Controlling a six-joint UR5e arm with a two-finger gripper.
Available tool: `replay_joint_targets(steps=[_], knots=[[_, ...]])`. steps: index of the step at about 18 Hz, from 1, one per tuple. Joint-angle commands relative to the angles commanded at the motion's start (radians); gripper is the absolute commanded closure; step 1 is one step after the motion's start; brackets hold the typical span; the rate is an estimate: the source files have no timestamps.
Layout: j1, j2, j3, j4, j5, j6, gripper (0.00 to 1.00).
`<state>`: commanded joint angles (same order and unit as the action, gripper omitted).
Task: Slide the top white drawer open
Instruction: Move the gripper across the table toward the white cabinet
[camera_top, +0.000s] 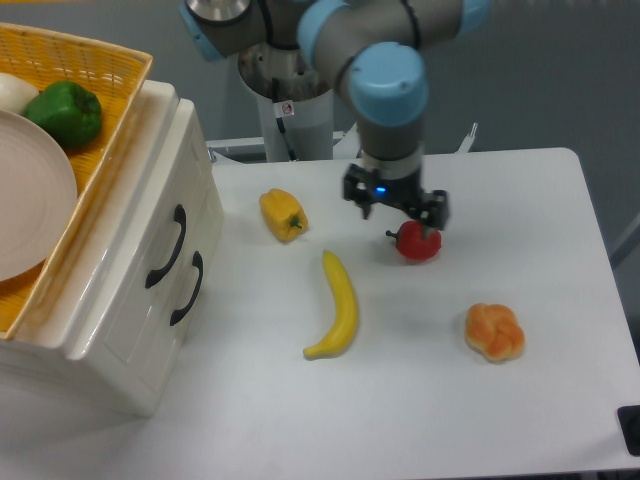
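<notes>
The top white drawer (131, 293) is the upper of two in the white cabinet at the left, and its curved black handle (165, 248) lies flush with the front; the drawer looks shut. The lower drawer's handle (187, 289) sits just below and to the right. My gripper (397, 214) hangs open over the middle of the table, well to the right of the cabinet. It holds nothing and hovers just above and left of a red pepper (420, 241).
A yellow pepper (283, 214), a banana (338, 306) and an orange bun (494, 331) lie on the white table (420, 410). A yellow wicker basket (105, 75) on the cabinet holds a green pepper (65, 112) and a plate (30, 195). The arm's base (292, 95) stands behind.
</notes>
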<state>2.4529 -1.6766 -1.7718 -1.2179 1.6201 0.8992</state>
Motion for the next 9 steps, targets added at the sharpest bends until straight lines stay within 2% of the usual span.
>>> replay_joint_targets(steps=[2, 6, 9], knots=[[-0.028, -0.008, 0.000, -0.008, -0.055, -0.081, 0.00], [-0.080, -0.014, 0.020, -0.048, -0.092, -0.196, 0.00], [-0.095, -0.014, 0.041, -0.066, -0.193, -0.265, 0.00]])
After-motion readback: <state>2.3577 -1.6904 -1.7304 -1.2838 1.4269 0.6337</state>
